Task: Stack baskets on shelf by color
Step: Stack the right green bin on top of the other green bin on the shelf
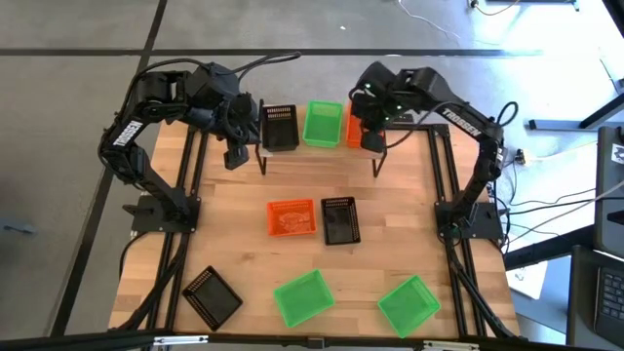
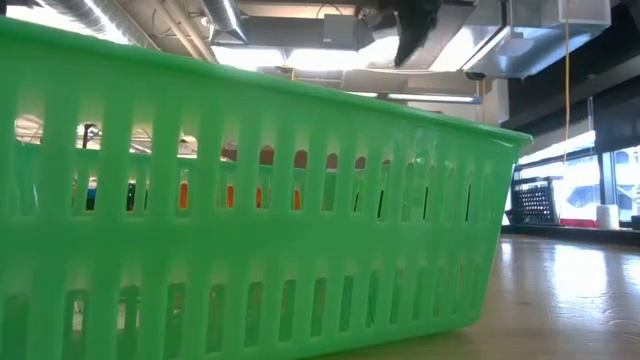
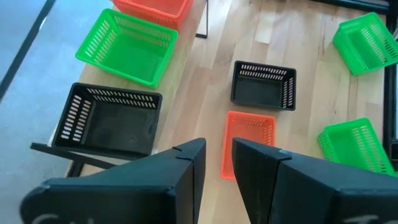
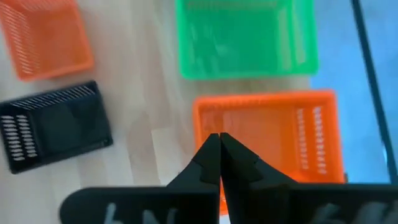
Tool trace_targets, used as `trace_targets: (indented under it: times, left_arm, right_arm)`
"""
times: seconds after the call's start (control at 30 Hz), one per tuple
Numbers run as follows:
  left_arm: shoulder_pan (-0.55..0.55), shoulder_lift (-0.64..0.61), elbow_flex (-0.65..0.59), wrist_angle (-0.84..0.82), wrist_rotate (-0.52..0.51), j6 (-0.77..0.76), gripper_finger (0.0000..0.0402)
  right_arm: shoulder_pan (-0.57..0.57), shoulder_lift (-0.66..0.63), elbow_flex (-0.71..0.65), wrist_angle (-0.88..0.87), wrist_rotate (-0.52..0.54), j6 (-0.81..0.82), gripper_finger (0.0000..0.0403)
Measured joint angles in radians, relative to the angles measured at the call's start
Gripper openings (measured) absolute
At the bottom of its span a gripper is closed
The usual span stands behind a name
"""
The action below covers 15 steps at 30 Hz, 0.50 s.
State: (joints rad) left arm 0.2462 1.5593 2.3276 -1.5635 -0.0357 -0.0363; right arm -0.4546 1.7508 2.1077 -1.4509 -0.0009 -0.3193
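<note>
While the shelf (image 1: 322, 148) carried a black basket (image 1: 280, 127), a green basket (image 1: 323, 124) and an orange basket (image 1: 350, 124) side by side, the right gripper (image 4: 219, 140) hung over the orange one's rim, fingers pressed together with nothing visibly between them. Probably that basket was just placed. Doing it well meant rising straight, not dragging the rim. The left gripper (image 3: 217, 163) waited near the black one, fingers slightly parted, empty. Five baskets lay on the table (image 1: 400, 185).
</note>
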Motion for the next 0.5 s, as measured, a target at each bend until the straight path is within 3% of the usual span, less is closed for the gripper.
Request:
trace_targets:
  times: [0.13,0.27,0.37,0.5]
  left_arm:
    - [0.000,0.000,0.000,-0.007,0.002,-0.033,0.0070]
    - [-0.017,0.001,-0.039,-0.008,0.053,-0.033,0.0070]
    - [-0.028,0.001,-0.086,-0.008,0.068,-0.033,0.0070]
    - [-0.054,-0.023,-0.149,-0.008,0.065,-0.034,0.0070]
  right_arm:
    - [0.046,-0.002,0.111,-0.063,-0.032,-0.023,0.0000]
    - [0.096,-0.001,0.167,-0.120,-0.212,-0.087,0.0000]
    - [0.143,-0.008,0.153,-0.118,-0.312,-0.105,0.0000]
    - [0.216,-0.039,0.100,-0.119,-0.339,-0.104,0.0000]
